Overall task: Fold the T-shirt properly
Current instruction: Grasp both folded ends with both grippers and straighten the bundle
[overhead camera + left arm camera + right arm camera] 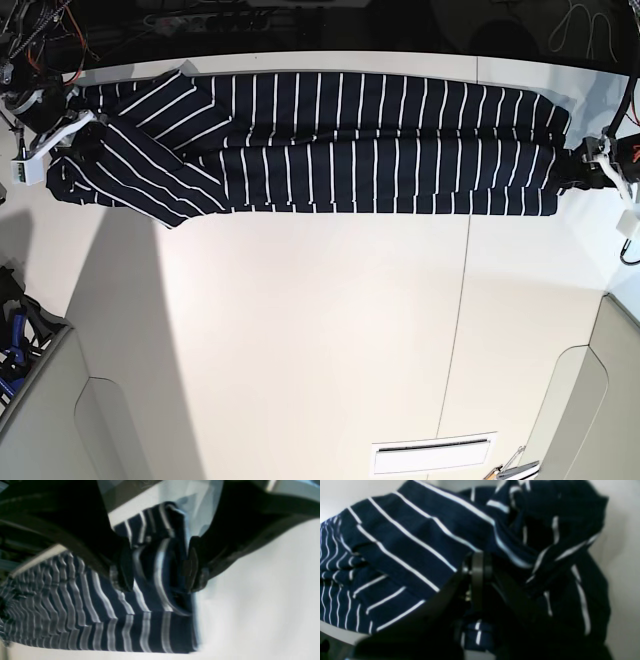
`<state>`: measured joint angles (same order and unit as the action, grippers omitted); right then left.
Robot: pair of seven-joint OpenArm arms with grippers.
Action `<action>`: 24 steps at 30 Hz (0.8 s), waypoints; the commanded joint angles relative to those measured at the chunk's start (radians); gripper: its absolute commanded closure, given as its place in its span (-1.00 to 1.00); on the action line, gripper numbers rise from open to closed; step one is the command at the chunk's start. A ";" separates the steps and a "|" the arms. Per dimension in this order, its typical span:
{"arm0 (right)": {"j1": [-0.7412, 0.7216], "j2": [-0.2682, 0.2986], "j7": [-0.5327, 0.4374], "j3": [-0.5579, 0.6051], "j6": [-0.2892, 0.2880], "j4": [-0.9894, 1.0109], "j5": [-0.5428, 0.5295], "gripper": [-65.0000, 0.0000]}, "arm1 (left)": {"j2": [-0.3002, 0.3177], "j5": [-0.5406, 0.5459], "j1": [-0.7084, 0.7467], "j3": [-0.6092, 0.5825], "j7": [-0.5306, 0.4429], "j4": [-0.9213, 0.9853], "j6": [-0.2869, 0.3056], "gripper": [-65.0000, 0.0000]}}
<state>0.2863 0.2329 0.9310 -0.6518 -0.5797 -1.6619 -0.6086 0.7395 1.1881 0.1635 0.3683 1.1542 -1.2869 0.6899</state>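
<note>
The T-shirt (340,140), dark navy with thin white stripes, lies stretched in a long band along the far edge of the white table (320,330). One sleeve is folded over at the left end. My left gripper (582,166) is at the band's right end. In the left wrist view it (160,570) is partly open around a bunched fold of the shirt (75,605). My right gripper (68,138) is at the left end. In the right wrist view its fingers (477,577) are closed together in crumpled cloth (407,542). The neck label is hidden.
Cables (30,40) hang at the back left behind the table. Grey panels (60,420) stand at both near corners. A white slotted plate (432,457) lies at the front edge. A seam (462,300) runs across the tabletop.
</note>
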 commanded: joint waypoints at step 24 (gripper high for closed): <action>-0.014 0.019 -0.006 -0.005 -0.003 -0.009 -0.103 1.00 | -0.129 -0.130 0.103 0.103 -0.192 -0.009 0.008 -0.47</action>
<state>0.2768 0.2356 0.9401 -0.6518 -0.5797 -1.6573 -0.6884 0.5972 1.0603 0.2684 0.4667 0.9451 -1.2858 0.6899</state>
